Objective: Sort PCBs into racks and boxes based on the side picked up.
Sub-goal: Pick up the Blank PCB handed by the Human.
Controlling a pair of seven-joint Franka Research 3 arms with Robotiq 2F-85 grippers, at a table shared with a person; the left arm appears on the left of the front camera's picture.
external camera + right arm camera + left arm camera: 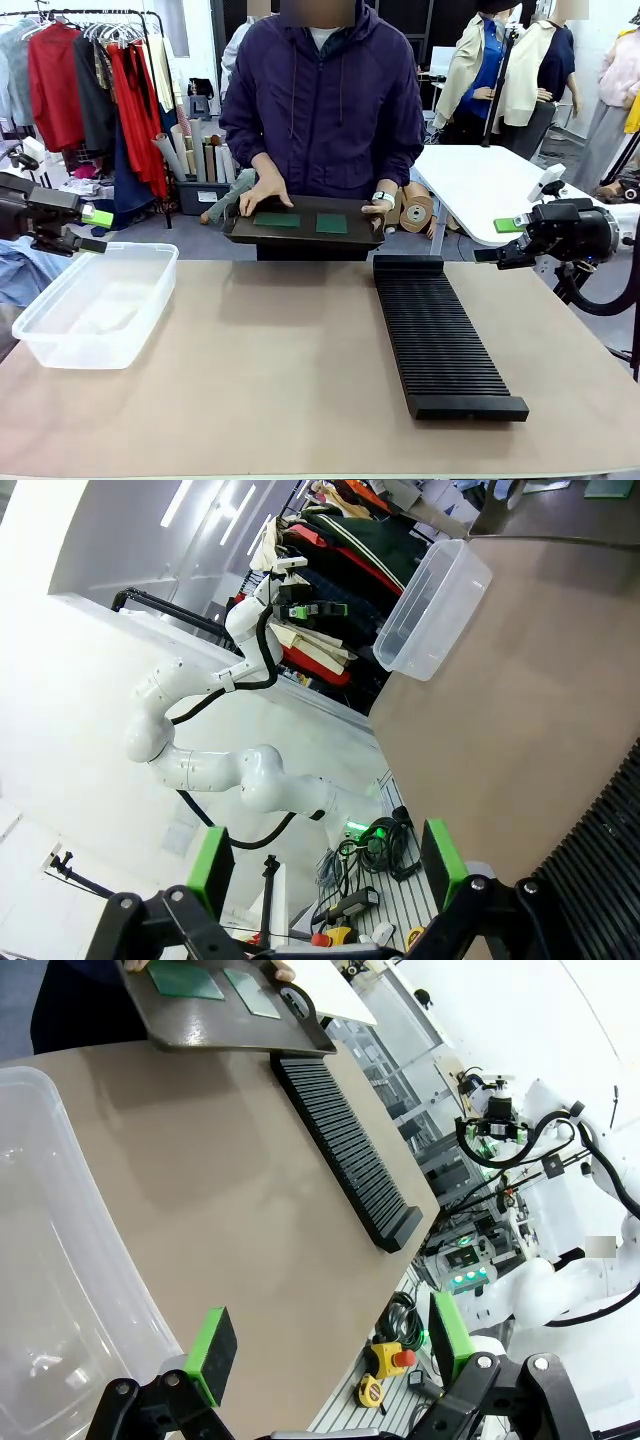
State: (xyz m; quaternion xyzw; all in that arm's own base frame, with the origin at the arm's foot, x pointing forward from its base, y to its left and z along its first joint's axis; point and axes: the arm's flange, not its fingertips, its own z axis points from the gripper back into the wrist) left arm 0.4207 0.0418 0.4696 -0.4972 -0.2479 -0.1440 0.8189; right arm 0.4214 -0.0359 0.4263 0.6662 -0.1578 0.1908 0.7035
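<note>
My left gripper (95, 230) hangs in the air at the left side of the table (270, 390). Its two fingers are spread wide and there is nothing between them. Right under it sits the clear box (60, 340), near the left edge. I see no green boards in the box.

My right gripper (500, 241) hangs at the far right, off past the table edge. Its fingers are wide apart too, and it holds nothing. The long black rack (440, 340) lies on the table between the middle and that gripper. I see no boards standing in its slots.

Across the table a person (320, 90) holds a dark tray (300, 240) at the far edge, one hand (262, 192) on each side. Two PCBs (277, 219) lie flat on the tray, side by side, a little apart. They are well away from both of my grippers.

So I think the sorting has not begun. No board is in the rack, none is in the box, and none is picked up. What is left is all of it: reach over to the tray, take a board, see which side it was picked up by, and put it in the rack or the box. Then do the same with the other board.
</note>
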